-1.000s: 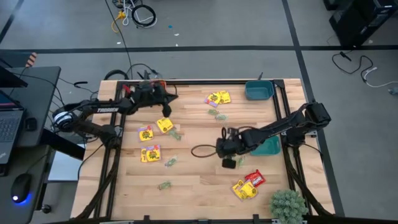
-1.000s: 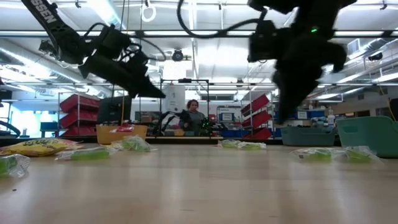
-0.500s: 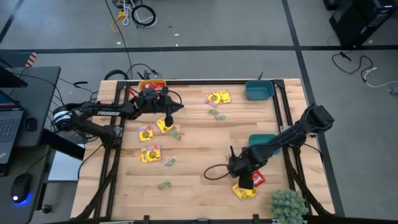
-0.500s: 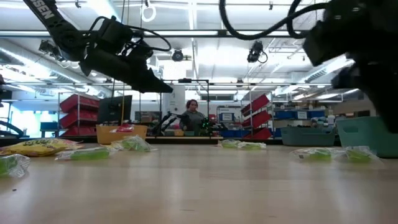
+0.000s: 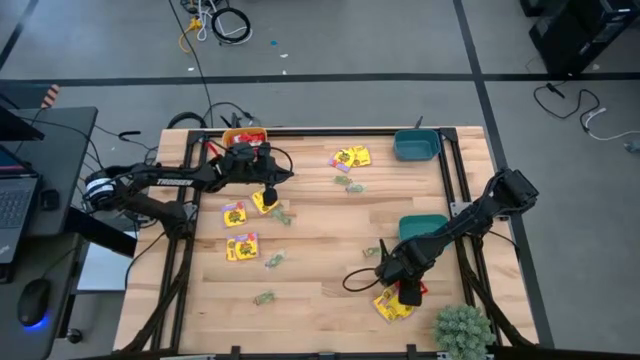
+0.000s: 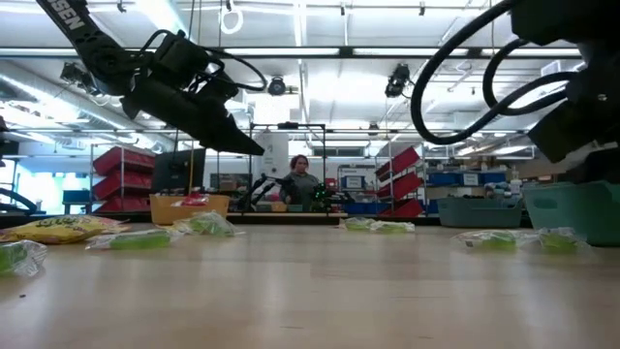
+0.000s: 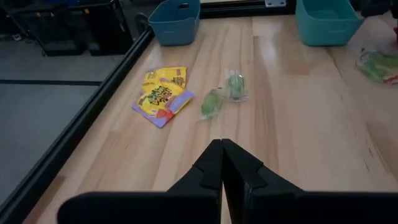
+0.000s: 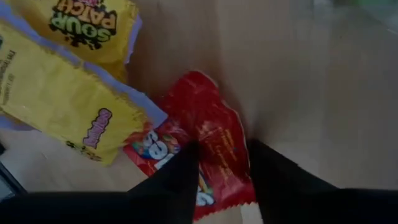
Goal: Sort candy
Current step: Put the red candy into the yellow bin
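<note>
Lowered since earlier, right gripper (image 8: pixel 221 165) straddles the glossy red packet (image 8: pixel 199 140) with parted fingers near the table (image 5: pixel 320 230) edge; left gripper (image 7: pixel 222 163) hovers clenched.

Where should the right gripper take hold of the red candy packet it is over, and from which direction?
From straight above. The red candy packet lies flat on the table, one edge by the yellow packets. The right gripper, fingers open, best pinches across the packet's narrow middle, on the part away from the yellow ones, probably lifting it alone.
</note>
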Tool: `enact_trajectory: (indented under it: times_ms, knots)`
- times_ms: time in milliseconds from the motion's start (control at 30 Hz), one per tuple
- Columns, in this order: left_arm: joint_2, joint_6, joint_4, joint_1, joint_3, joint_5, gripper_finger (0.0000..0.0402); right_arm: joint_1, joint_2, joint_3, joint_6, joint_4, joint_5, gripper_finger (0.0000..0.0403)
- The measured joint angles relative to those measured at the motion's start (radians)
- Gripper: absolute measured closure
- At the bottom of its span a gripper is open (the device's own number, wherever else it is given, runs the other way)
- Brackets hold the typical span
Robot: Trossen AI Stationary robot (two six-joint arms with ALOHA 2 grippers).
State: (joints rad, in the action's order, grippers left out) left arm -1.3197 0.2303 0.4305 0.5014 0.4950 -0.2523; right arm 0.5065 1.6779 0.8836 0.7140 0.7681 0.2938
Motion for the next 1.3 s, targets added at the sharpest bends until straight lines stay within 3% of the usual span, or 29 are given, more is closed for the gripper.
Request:
enact_trajectory:
  times_ms: [167,233,367,533,733,900,1100,1300]
  knots:
    - [0.0,-0.055,0.003,0.0,0.0,0.0,0.0392,-0.012,-0.001,-0.006,-0.032,0.004,-0.004,0.0376]
    - [0.0,-0.085,0.009,0.0,0.0,0.005,0.0392,-0.022,0.0,0.003,-0.041,0.001,-0.005,0.0392]
    - [0.0,-0.226,0.042,0.0,0.0,0.005,0.0392,-0.052,-0.009,0.04,-0.055,0.003,-0.04,0.0399]
    - [0.0,-0.386,0.066,0.0,0.0,-0.065,0.0392,-0.102,-0.057,0.133,-0.099,0.018,-0.199,0.0402]
    - [0.0,-0.445,0.118,-0.005,0.0,-0.207,0.0368,-0.209,-0.076,0.272,-0.223,0.005,-0.551,0.0402]
    - [0.0,-0.555,0.167,-0.041,0.0,-0.226,0.0313,-0.306,-0.076,0.337,-0.422,-0.174,-0.778,0.0403]
    - [0.0,-0.632,0.23,-0.091,0.0,-0.229,0.0244,-0.414,-0.076,0.342,-0.618,-0.349,-0.837,0.0403]
    - [-0.001,-0.687,0.229,-0.128,0.031,-0.181,0.021,-0.479,-0.076,0.342,-0.699,-0.422,-0.844,0.0403]
